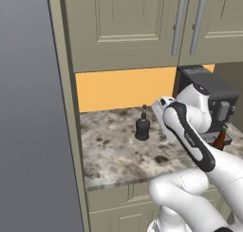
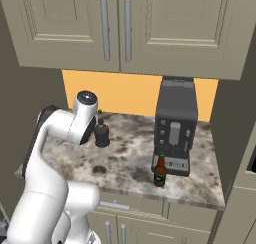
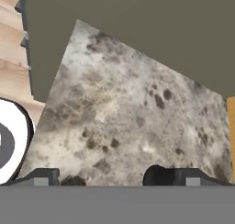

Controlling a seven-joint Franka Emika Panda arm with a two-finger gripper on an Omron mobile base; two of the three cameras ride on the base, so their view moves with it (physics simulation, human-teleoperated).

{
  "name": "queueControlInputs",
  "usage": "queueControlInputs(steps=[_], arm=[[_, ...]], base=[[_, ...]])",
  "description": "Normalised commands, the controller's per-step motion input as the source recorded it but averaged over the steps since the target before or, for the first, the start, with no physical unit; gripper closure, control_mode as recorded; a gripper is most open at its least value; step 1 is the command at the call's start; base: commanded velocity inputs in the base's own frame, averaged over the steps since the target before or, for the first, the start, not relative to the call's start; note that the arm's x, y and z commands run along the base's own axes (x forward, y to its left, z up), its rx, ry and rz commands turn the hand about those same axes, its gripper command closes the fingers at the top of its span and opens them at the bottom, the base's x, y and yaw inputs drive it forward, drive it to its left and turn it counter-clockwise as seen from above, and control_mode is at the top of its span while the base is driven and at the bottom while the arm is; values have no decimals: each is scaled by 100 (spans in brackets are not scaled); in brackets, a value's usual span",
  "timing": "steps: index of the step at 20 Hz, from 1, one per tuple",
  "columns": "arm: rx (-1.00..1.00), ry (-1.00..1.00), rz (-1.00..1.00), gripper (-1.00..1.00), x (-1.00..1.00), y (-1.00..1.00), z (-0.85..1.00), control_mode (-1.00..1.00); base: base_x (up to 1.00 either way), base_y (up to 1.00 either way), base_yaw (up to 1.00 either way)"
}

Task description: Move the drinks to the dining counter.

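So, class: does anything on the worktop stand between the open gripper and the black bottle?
Nothing visible does. The black bottle stands alone on bare worktop, close beside the arm. The gripper is open above the marble. The brown bottle and coffee machine stand off to the right.

Beige upper cabs, orange backsplash, speckled worktop

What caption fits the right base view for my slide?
Robot arm reaching over a speckled worktop toward a black bottle, brown bottle standing before the coffee machine.
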Motion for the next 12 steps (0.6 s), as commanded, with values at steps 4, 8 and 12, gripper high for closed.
queueControlInputs(steps=[4, 8, 12], arm=[[21, 0, -8, -100, 0, -16, 0, -100], [35, 0, -13, -100, 0, -9, 0, -100], [38, 0, -16, -100, 2, -2, -1, -100]], base=[[0, 0, 0], [0, 0, 0], [0, 0, 0]])
